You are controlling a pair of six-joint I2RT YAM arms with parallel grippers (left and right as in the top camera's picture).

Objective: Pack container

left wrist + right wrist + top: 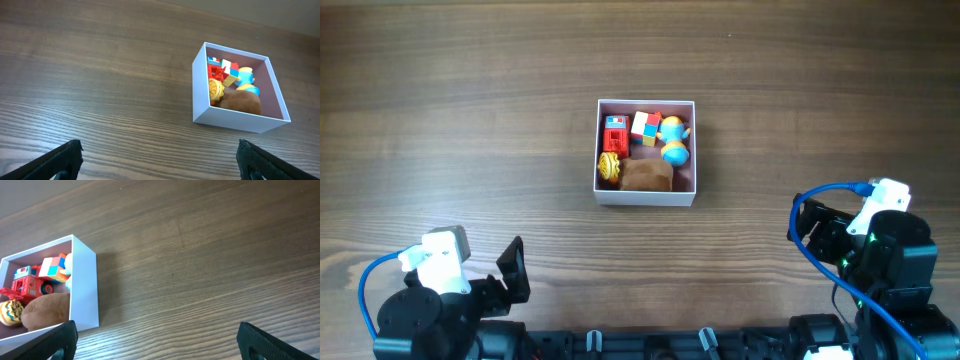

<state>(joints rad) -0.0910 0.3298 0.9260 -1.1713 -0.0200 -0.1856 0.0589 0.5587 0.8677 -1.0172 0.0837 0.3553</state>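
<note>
Here, the container [645, 198] is seen on the tabletop [470, 120], near the middle and a little toward the far edge, well apart from both arms. It is stood flat, open side up, with its white walls upright.

Five toys are found inside it. A red truck [615, 135] is placed in the far left corner, and a cube [646, 127] of coloured squares is set just beside it against the far wall. A blue and yellow figure [674, 140] is lodged toward the far right corner. A yellow round toy [610, 167] is tucked against the left wall, nearer the robot than the truck. A brown plush [646, 177] is laid along the near wall, just beside the round toy. A strip of the pink inside is left bare at the near right.

The left pincer [160, 157] is held wide open at the robot's side of the tabletop, to the left of the container. Only its two dark fingertips [67, 157] are shown, at the lower corners of the left wrist view, with bare wood between them and nothing gripped. The right pincer [157, 337] is likewise spread wide and empty, to the right of the container, and its fingertips [62, 340] are caught at the lower corners of the right wrist view. The container and the toys are touched by neither pincer.
</note>
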